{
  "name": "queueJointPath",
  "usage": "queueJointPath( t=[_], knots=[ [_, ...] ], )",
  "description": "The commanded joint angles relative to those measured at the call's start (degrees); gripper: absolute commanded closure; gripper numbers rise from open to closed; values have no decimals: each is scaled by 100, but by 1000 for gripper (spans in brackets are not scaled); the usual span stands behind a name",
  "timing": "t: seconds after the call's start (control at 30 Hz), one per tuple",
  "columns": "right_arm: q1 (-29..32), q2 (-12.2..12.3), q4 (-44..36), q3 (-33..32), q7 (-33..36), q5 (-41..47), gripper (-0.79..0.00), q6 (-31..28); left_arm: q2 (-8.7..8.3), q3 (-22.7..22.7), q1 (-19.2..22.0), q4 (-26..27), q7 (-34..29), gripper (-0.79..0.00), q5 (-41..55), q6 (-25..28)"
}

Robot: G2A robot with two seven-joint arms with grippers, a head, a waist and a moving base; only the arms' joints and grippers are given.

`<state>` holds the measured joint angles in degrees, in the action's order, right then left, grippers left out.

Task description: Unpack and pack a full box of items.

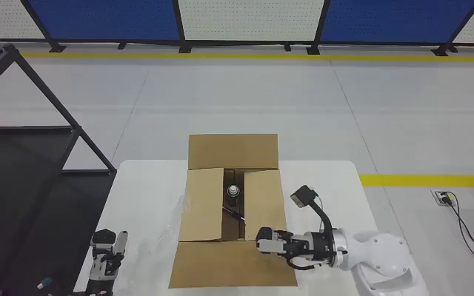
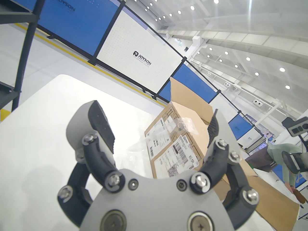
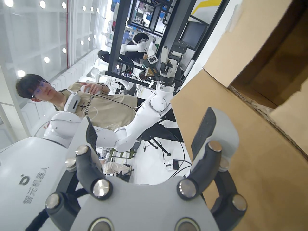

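Observation:
An open cardboard box stands in the middle of the white table, its flaps spread out. Down inside it a dark round-topped bottle and a thin dark rod-like item are visible; any other contents are hidden by the inner flaps. My right gripper is open at the box's near right side, over the front flap. In the right wrist view that gripper has one finger close against the box. My left gripper is open and empty near the table's near left corner, well away from the box.
A crumpled clear plastic bag lies against the box's left side. A black metal rack stands beside the table on the left. Bare tabletop lies on both sides of the box.

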<state>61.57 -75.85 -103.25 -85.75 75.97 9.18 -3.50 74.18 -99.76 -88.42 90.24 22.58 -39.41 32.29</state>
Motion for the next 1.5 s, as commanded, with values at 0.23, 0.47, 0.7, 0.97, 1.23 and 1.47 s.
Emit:
queueJointPath(
  t=[0.23,0.47,0.7,0.97,1.23,1.47],
  knots=[
    [1308,297,-328,-1863,598,376,-785,378,-22,-171,171,34,-141,-785,261,43],
    [1533,418,145,-1571,970,-38,-785,561,-12,-147,282,29,-96,-785,251,-106],
    [1195,474,210,-435,1203,-65,-785,276,2,-130,347,-64,-46,-785,287,-270],
    [693,489,141,-103,536,526,-785,85,12,-188,329,-137,91,-785,333,-304],
    [37,457,241,367,-608,464,-785,206,21,-289,284,-205,179,-785,506,-294],
    [-704,361,784,970,-1682,403,-785,178,38,-383,238,-208,241,-785,776,-423]
  ],
)
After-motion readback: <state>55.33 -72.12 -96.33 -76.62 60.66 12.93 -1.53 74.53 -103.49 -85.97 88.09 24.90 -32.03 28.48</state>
